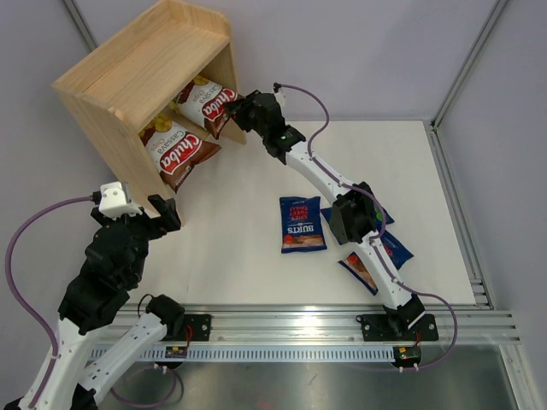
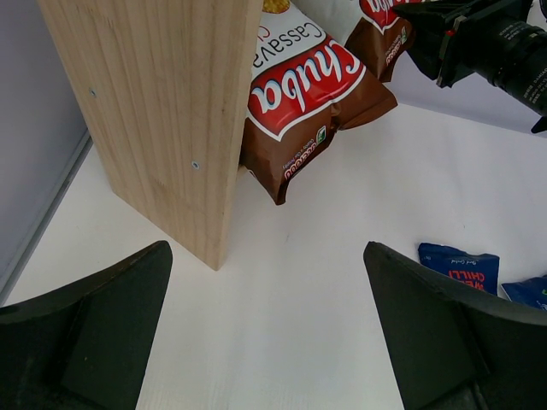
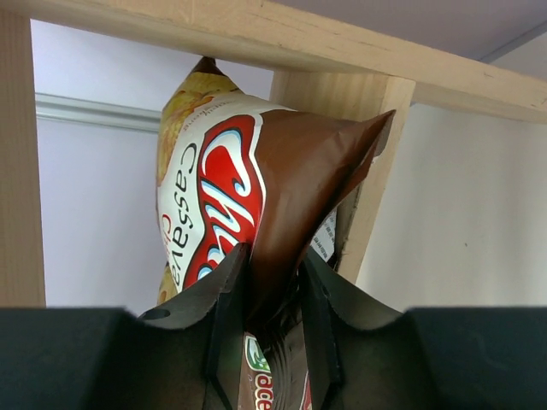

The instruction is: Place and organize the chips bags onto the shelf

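Fingers (image 3: 214, 295) of my right hand (image 3: 263, 290) pinch a Chuba bag (image 3: 256, 188) by its top edge, inside the shelf (image 1: 128, 77) at upper left. My left hand (image 2: 267, 282) gapes open beside the shelf's side panel. A Burts bag (image 1: 302, 225) lies mid-frame on the surface (image 1: 239, 256).

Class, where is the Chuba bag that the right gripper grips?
Top view, upper left: this Chuba bag sits partly inside the shelf, right of the other Chuba bag, pinched by the right gripper.

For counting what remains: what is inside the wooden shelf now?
Inside the shelf: the left Chuba bag, poking out, and the right Chuba bag, pinched by the right pincer. The top board hides anything deeper.
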You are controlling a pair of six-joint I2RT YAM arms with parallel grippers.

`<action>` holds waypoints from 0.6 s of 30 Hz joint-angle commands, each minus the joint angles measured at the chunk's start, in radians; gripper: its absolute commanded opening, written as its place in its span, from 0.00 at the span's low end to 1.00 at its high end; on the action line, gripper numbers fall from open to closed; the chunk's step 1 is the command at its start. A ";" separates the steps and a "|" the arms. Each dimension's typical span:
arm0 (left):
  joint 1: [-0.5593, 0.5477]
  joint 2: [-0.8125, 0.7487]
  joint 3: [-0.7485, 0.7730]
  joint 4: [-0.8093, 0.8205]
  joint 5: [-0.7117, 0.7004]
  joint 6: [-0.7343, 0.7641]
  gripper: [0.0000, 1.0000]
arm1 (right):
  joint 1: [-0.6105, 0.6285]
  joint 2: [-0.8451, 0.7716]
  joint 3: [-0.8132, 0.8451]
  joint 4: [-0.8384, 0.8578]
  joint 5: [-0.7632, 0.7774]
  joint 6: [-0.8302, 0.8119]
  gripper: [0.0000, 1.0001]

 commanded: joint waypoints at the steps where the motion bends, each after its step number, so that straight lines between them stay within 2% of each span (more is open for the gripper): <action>1: 0.007 -0.009 0.001 0.044 0.023 0.020 0.99 | 0.015 0.018 0.053 0.015 0.073 0.019 0.36; 4: 0.012 -0.014 0.000 0.044 0.025 0.020 0.99 | 0.021 0.020 0.051 0.022 0.066 0.013 0.39; 7: 0.012 -0.018 -0.002 0.046 0.022 0.018 0.99 | 0.021 -0.011 -0.007 0.026 0.069 0.004 0.51; 8: 0.012 -0.018 -0.002 0.046 0.022 0.018 0.99 | 0.023 -0.046 -0.036 0.037 0.073 0.002 0.60; 12: 0.013 -0.015 -0.004 0.044 0.020 0.020 0.99 | 0.018 -0.132 -0.163 0.086 0.089 -0.022 0.77; 15: 0.013 -0.014 -0.004 0.044 0.014 0.017 0.99 | 0.011 -0.189 -0.228 0.098 0.082 -0.037 0.80; 18: 0.013 -0.018 -0.004 0.046 0.009 0.017 0.99 | -0.003 -0.271 -0.359 0.175 0.079 -0.048 0.83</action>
